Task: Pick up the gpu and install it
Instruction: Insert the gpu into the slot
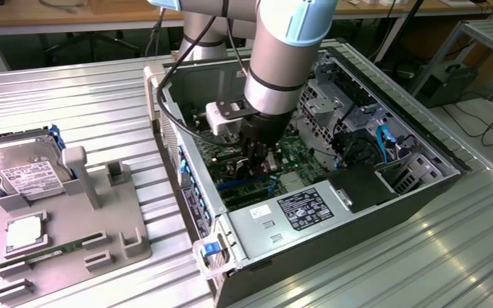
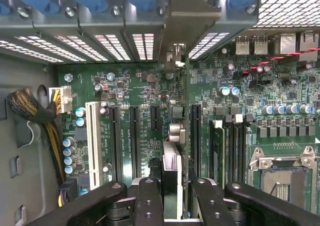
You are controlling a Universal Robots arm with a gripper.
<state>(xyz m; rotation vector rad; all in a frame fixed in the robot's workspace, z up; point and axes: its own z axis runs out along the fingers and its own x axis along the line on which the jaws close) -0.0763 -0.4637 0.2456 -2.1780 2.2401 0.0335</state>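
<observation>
The gripper is low inside the open computer case, its jaws clamped on the gpu. The card stands on edge at the bottom middle of the wrist frame, running the same way as the long slots on the green board just past it

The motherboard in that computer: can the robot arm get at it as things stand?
Probably yes. The case lies with its side open, and the end effector is down inside, right above the motherboard, gripping the gpu.
</observation>
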